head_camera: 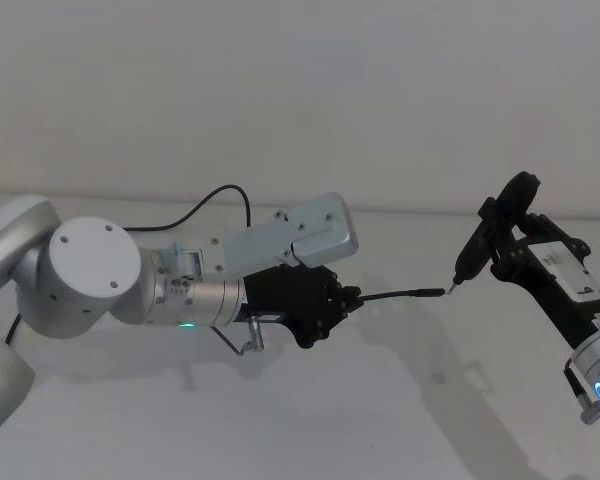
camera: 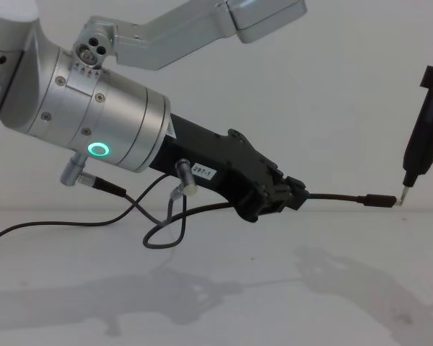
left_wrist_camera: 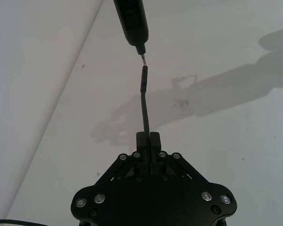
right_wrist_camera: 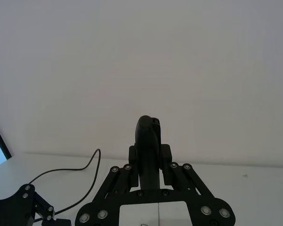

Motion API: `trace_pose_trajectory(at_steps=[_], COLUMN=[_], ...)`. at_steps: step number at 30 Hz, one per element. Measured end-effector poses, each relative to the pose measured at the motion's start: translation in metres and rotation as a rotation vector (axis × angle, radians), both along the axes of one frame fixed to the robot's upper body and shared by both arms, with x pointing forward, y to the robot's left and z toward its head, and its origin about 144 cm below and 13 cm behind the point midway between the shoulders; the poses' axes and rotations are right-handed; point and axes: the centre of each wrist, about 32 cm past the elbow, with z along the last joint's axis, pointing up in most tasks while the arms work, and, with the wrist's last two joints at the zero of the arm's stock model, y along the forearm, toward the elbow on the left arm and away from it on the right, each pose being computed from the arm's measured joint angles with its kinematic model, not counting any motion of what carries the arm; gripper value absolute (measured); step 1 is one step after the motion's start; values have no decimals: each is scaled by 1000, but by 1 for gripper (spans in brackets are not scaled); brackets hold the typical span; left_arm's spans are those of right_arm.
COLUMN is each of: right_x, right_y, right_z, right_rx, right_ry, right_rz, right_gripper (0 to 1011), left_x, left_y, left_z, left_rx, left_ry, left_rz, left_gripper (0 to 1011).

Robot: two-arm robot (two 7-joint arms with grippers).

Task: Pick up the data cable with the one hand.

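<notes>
Chest view, near to far: left gripper sits mid-frame, clamped on the cable. Cable's free end sticks straight out of the jaws toward right of frame, roughly level, held clear above the table. Plug tip touches or nearly touches the pin of the tool, right edge. Right gripper is closed on that tool. Count: one cable, one tool, two grippers. Pickup looks done.

A plain white wall rises behind a white, shadow-marked table
</notes>
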Motion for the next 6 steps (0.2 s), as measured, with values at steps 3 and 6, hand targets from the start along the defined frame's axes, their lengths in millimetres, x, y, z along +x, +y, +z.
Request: trace_pose_trajectory(at_steps=[3,6], right_x=[0,0], right_y=[0,0], right_z=[0,0], right_rx=[0,0], right_ry=[0,0], right_rz=[0,0], right_gripper=[268,268], left_x=[0,0], left_y=[0,0], left_z=[0,0], left_rx=[0,0], left_ry=[0,0], left_rz=[0,0], left_gripper=[46,46])
